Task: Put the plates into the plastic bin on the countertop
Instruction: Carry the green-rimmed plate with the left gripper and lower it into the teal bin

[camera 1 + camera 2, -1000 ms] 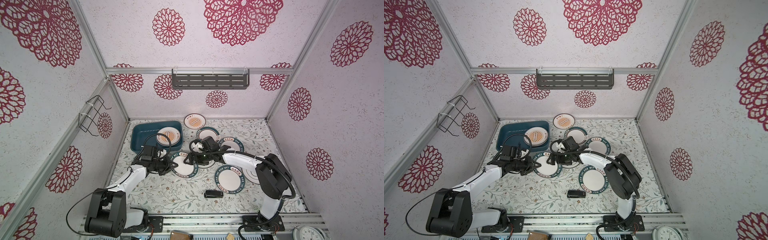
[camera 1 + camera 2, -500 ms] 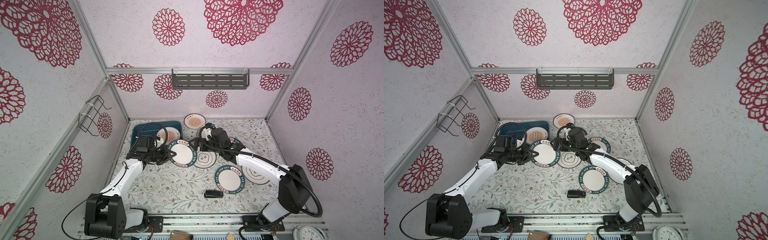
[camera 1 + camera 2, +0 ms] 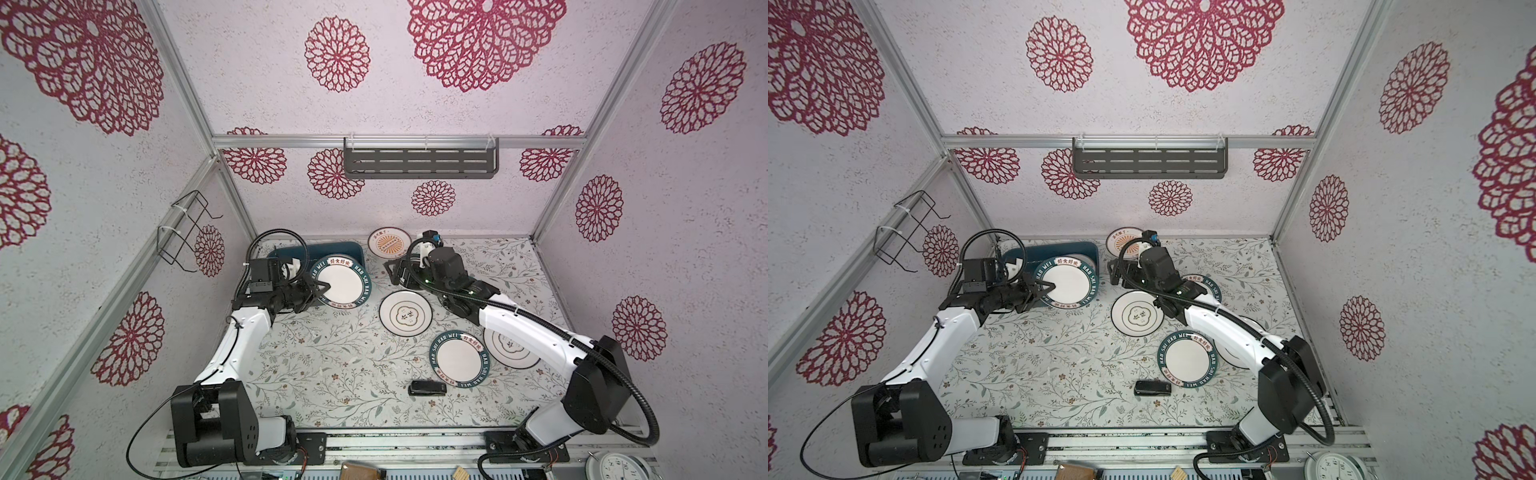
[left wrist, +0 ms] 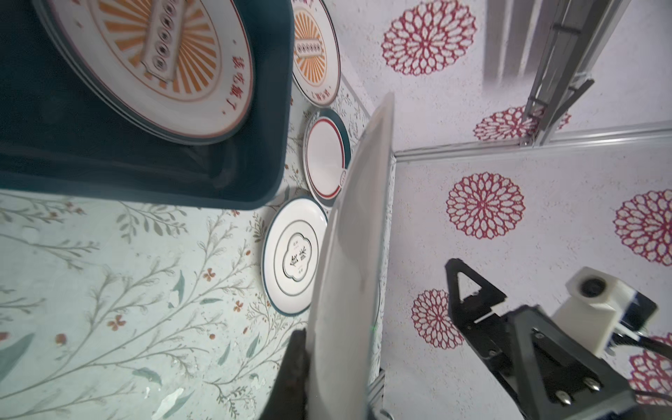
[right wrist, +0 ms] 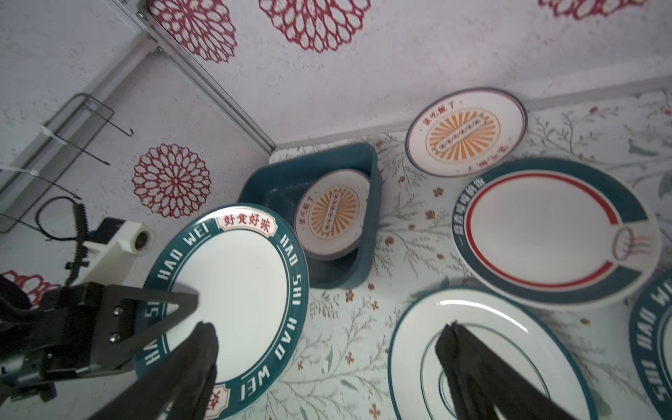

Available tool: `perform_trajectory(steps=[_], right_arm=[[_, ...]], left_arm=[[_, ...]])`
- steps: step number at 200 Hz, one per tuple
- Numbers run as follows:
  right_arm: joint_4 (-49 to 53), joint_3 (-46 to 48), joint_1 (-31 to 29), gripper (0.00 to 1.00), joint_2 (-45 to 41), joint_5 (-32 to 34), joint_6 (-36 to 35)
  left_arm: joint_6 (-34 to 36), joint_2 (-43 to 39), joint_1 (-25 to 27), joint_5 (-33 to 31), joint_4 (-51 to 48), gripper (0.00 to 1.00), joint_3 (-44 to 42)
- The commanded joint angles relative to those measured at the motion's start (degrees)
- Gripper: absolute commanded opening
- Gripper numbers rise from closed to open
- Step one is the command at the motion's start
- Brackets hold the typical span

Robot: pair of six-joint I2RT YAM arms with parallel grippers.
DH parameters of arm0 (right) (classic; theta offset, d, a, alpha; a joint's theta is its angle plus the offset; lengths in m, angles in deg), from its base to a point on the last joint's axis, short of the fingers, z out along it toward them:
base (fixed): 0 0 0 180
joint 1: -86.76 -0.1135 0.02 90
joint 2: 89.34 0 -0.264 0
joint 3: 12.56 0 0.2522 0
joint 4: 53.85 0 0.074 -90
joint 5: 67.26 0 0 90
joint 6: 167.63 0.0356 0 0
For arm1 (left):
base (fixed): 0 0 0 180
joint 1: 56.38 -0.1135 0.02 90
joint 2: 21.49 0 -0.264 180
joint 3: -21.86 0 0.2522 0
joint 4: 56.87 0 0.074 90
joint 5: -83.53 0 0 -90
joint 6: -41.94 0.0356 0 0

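Though half-hidden, bin (image 3: pixel 320 248) behind plate (image 3: pixel 341 282)

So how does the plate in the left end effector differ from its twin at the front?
The held plate is gripped by the left end effector, off the countertop; the front plate lies flat on it, untouched. The held plate is by the plastic bin; the front plate is far from it. Both have teal lettered rims.

From above, the held plate (image 3: pixel 341 281) hides the right part of the bin (image 3: pixel 332 247) from me; my right arm (image 3: pixel 523 328) covers part of a ringed plate (image 3: pixel 507 351); the bottom edge cuts off the clock (image 3: pixel 615 466).
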Motion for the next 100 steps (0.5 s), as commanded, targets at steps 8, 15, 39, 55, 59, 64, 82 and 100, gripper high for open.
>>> perform_trajectory(steps=[8, 15, 39, 55, 59, 64, 82, 100], right_arm=[[-3.4, -7.26, 0.61, 0.99, 4.91, 0.47, -4.51], [-3.46, -8.16, 0.61, 0.99, 5.81, 0.26, -4.4], [-4.62, -10.34, 0.78, 0.99, 8.6, 0.13, -4.22], [-4.55, -13.02, 0.94, 0.99, 10.71, 0.17, -5.29], [-4.45, -13.79, 1.03, 0.99, 11.16, 0.16, -5.61], [-4.29, -14.78, 1.17, 0.99, 11.97, 0.15, -5.96], [-3.97, -17.74, 1.78, 0.99, 13.92, 0.14, -6.73], [-4.72, -19.09, 2.35, 0.99, 14.89, 0.04, -6.64]], left_arm=[[-0.07, 2.3, -3.28, -0.29, 6.05, 0.0, 4.12], [-0.17, 3.37, -4.11, 0.1, 6.46, 0.0, 4.9], [-0.68, 7.3, -6.92, 1.38, 6.74, 0.0, 8.71], [-0.61, 9.95, -8.12, 1.1, 7.52, 0.0, 11.28], [-0.56, 10.69, -8.39, 1.09, 7.59, 0.0, 11.86], [-0.53, 11.76, -8.7, 1.1, 7.72, 0.0, 12.78], [-0.77, 15.3, -9.75, 1.13, 8.38, 0.0, 15.53], [-1.77, 18.85, -10.77, 0.97, 10.07, 0.0, 17.82]])
